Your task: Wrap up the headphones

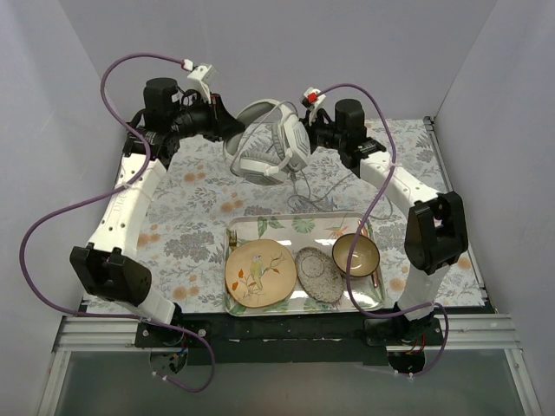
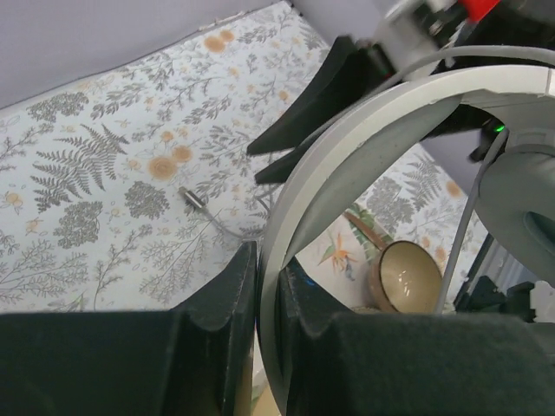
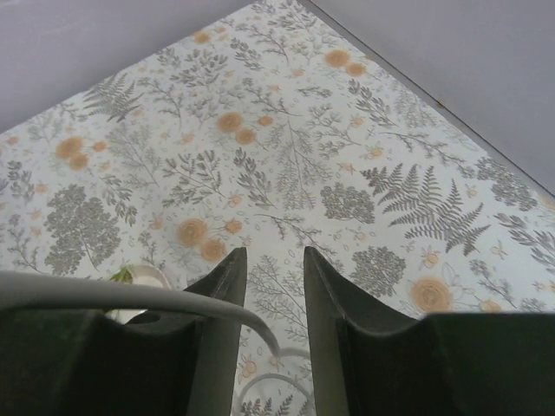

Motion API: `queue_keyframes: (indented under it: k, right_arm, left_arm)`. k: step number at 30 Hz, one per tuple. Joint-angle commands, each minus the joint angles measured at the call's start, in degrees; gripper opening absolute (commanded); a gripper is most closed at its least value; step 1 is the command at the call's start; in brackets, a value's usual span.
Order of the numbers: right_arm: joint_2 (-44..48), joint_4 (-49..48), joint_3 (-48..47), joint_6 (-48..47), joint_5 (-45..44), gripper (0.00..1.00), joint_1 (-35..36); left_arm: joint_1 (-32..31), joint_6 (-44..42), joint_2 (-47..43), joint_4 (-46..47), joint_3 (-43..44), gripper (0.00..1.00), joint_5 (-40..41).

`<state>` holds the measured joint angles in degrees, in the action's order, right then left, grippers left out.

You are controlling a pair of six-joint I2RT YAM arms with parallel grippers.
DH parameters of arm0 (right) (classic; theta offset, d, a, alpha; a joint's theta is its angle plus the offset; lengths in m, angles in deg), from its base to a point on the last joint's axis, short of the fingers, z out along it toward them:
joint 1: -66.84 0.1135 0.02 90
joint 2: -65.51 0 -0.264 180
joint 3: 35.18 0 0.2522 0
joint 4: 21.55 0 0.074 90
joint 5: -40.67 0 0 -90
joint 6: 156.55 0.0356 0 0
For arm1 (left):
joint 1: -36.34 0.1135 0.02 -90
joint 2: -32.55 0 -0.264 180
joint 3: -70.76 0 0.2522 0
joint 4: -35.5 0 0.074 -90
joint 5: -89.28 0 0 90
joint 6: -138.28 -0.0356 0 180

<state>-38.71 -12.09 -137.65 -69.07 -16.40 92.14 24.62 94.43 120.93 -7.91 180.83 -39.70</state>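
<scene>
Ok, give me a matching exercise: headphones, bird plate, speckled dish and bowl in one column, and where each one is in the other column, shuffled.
1 headphones
2 bird plate
3 speckled oval dish
4 brown bowl

A right end of the tray
B clamped in the left tool, off the table
C left end of the tray
D middle of the tray

Pairs: 1-B, 2-C, 3-D, 4-A
</scene>
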Motion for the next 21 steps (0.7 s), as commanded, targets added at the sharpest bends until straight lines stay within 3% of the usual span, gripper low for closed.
queue_keyframes:
  k: [1,6,13,19,21]
  right_arm:
    - [0.43,-23.8,5.38,13.85,5.4,0.42,0.45]
    - [-3.61,-27.96,7.14,16.41,1.18,0.47,1.77]
    - [-9.59,-29.45,8.8,18.51,-1.81,0.47,3.18]
    - [-11.88,-31.04,11.45,19.75,-2.16,0.43,4.14]
    - [-12.93,-30.6,11.36,19.49,-2.34,0.35,4.84]
  left_arm:
    - [0.39,8.16,-2.77,-1.02,8.7,0.0,-2.86]
    - [0.65,13.08,-0.49,-1.9,21.25,0.0,1.27]
    - [2.66,19.49,4.34,-1.47,35.59,0.0,7.6]
    - [8.02,27.05,7.59,1.25,38.6,0.0,9.1]
    - [9.08,28.55,8.21,1.78,38.43,0.0,9.62]
